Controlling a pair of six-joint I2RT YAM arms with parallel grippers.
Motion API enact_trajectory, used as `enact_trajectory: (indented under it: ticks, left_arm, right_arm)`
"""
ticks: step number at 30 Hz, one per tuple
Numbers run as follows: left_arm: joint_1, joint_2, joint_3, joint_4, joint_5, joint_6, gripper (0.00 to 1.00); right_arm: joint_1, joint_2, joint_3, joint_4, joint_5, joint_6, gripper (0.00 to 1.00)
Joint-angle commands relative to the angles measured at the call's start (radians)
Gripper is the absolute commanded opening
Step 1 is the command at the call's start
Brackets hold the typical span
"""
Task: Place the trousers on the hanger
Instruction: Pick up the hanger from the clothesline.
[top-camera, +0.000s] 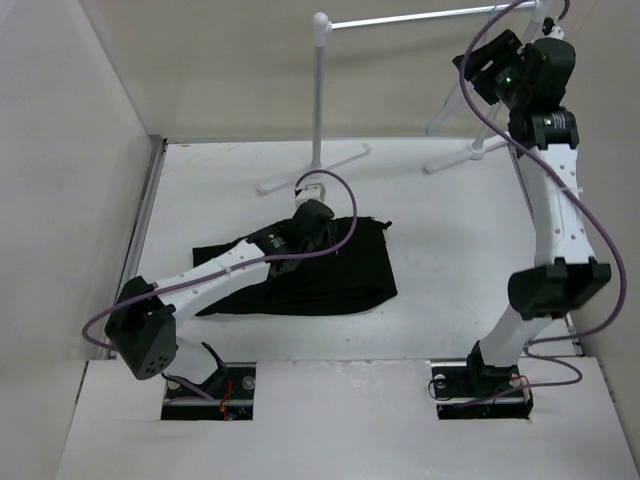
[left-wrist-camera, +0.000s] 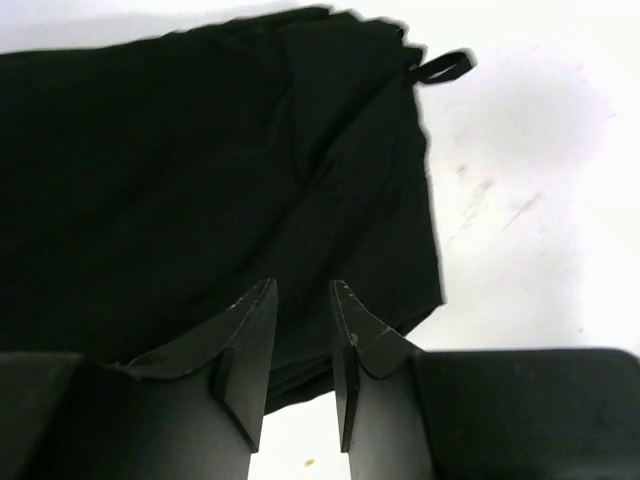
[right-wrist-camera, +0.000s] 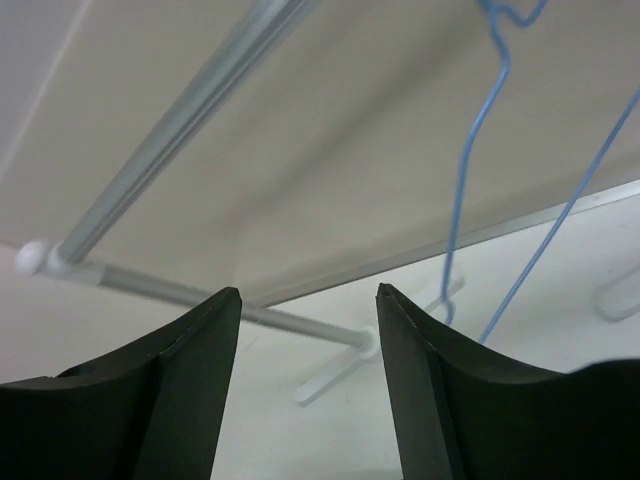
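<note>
Left pincer, narrowly parted, sits over trousers; right pincer gapes wide, empty, near hanger.

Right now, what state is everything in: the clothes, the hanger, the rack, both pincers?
trousers: lying rumpled on the table, not hung.
hanger: hanging bare, nothing on it.
garment rack: standing upright.
left pincer: narrowly open over the trousers' edge.
right pincer: wide open, raised near the rack, empty.
</note>
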Motion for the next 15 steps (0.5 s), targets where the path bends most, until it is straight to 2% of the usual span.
enact_trajectory:
  ticks: [1, 8, 11, 15]
  left_arm:
    - [0.049, -0.105, -0.066, 0.059, 0.064, 0.085, 0.27]
    - [0.129, -0.149, -0.109, 0.067, 0.144, 0.093, 0.29]
    - [0.128, -0.128, -0.113, 0.074, 0.158, 0.087, 0.29]
    - [0.112, -0.105, -0.103, 0.079, 0.158, 0.085, 0.29]
  right_arm:
    - [-0.027, 0.14, 0.202, -0.166, 0.018, -0.076, 0.63]
    - [-0.032, 0.213, 0.232, -0.185, 0.05, -0.112, 0.61]
    - [-0.027, 0.244, 0.224, -0.162, -0.017, -0.119, 0.56]
    - [-0.027, 0.242, 0.152, -0.051, -0.103, -0.113, 0.48]
